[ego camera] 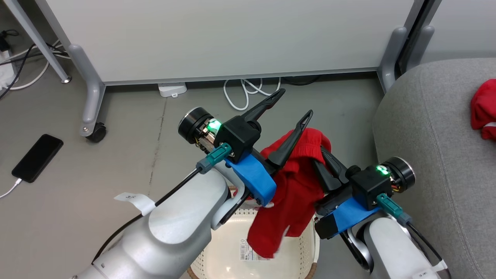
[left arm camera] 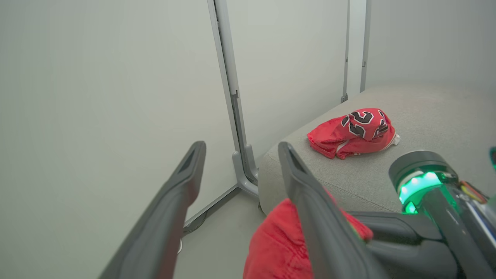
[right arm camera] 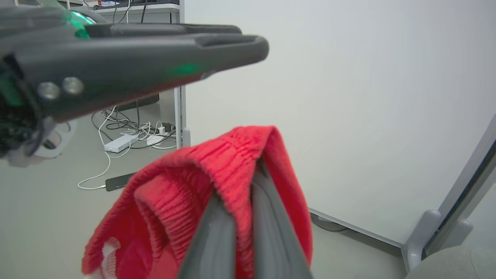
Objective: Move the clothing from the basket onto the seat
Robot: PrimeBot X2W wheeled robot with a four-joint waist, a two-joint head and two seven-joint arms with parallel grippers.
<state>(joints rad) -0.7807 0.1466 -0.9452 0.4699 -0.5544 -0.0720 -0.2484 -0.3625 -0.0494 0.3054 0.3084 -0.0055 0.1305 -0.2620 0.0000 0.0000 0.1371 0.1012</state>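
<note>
Bottom centre, head view: cream perforated plastic laundry basket [ego camera: 228, 248], w/ a label sticker [ego camera: 248, 252] inside. Right above it hangs the red sports garment w/ white trim [ego camera: 294, 197]. Its long axis runs top-to-bottom of frame and the lower end dangles over the basket mouth.

Right gripper [ego camera: 323, 162], mid-right: fingers pressed together, pinching the garment's top fold. The right wrist view shows the cloth draped over both tips.

Left gripper [ego camera: 294, 104], centre frame: fingers spread wide, nothing between them. Its right-hand finger lies against the cloth's upper edge w/o gripping.

Key relation for you: the big grey fabric sofa w/ rounded edges [ego camera: 426, 147] takes the right side of frame, i.e. to the right of the hanging garment. The right arm sits next to it; the left arm is on the far side. My read: the carry goes rightward on the right arm alone, lifted enough that the tail clears the sofa edge.

Farther back, upper right: red jersey w/ black-and-white numerals [ego camera: 484, 110], bunched on the sofa cushion, well apart from both grippers.
</note>
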